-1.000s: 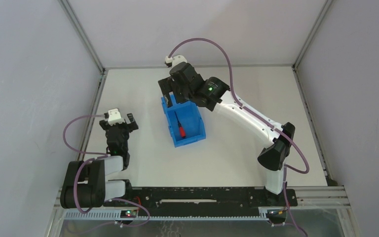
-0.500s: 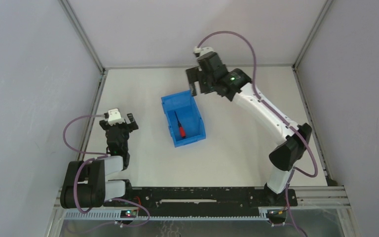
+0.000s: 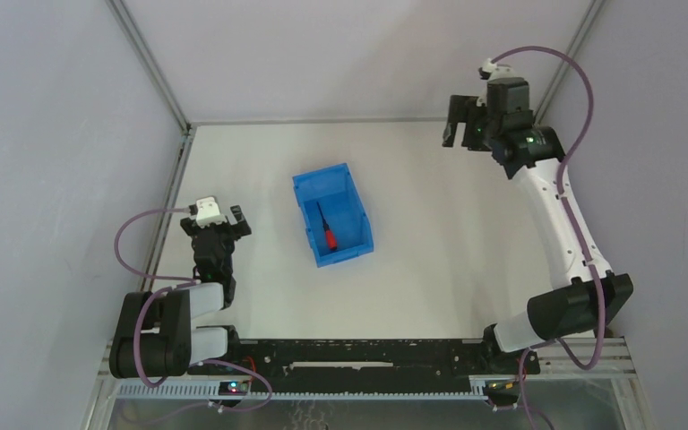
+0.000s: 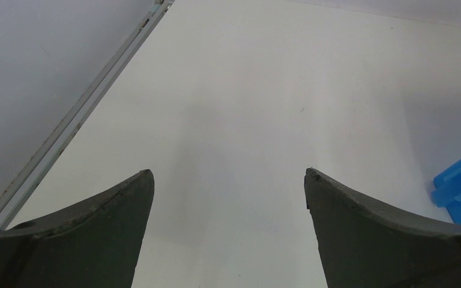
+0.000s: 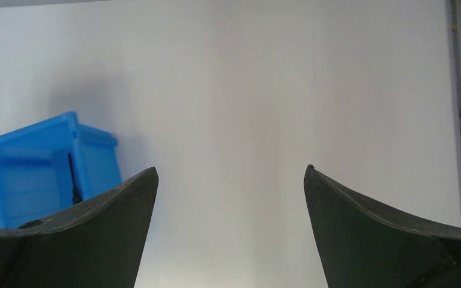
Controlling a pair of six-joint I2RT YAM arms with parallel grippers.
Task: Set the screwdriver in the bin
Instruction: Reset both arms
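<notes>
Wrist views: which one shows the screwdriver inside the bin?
The right wrist view: the screwdriver shows as a thin black shaft inside the bin. The left wrist view catches only a blue corner of it.

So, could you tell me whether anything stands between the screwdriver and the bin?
Nothing visible does: the screwdriver already lies inside the bin. The left hand and right hand are open, apart from it.

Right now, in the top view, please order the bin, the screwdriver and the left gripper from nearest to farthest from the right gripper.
1. bin, in the middle, to the left of the right gripper.
2. screwdriver, lying inside the bin.
3. left gripper, beyond the bin, on the far left side.
</notes>
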